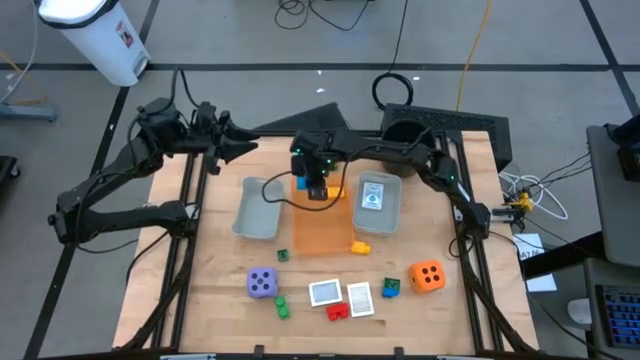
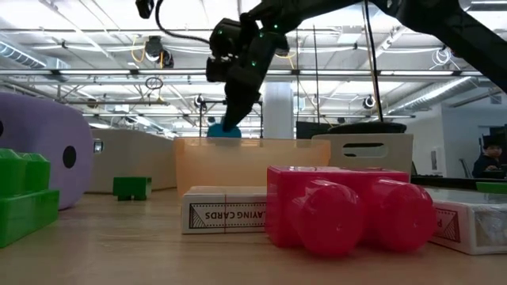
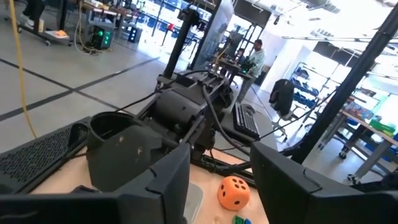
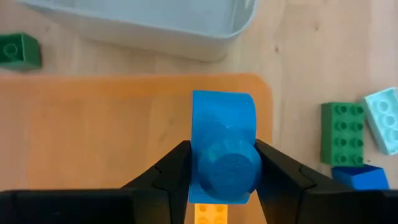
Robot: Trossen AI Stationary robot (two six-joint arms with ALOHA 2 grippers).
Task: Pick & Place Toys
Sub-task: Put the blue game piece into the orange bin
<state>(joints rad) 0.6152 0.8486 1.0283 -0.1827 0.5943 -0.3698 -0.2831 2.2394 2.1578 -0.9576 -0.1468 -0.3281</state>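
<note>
A blue brick (image 4: 222, 134) hangs over the far end of the orange tray (image 1: 322, 232), with my right gripper (image 4: 224, 180) shut on it; the low view shows this gripper (image 2: 230, 119) with the blue brick (image 2: 224, 131) just above the tray's rim. On the table lie a purple die (image 1: 262, 283), an orange die (image 1: 428, 276), two cards (image 1: 325, 293), a red brick (image 1: 338, 311), green bricks (image 1: 283, 305) and a yellow brick (image 1: 360, 246). My left gripper (image 1: 243, 142) waits open at the far left, level, nothing between its fingers. My right gripper pinches the blue brick by two opposite sides (image 4: 200, 163) between its two fingers (image 4: 171, 174). The fingers come from above, slanting down. The brick is lifted clear and hangs at the fingertips over the orange tray, one round stud facing the wrist camera.
Two grey trays (image 1: 258, 208) (image 1: 378, 200) flank the orange one. A black bucket (image 1: 405, 125) stands at the far edge. A green brick (image 4: 342, 134) and a blue one (image 4: 360, 177) lie right of the orange tray, another green one (image 4: 18, 50) near the grey tray.
</note>
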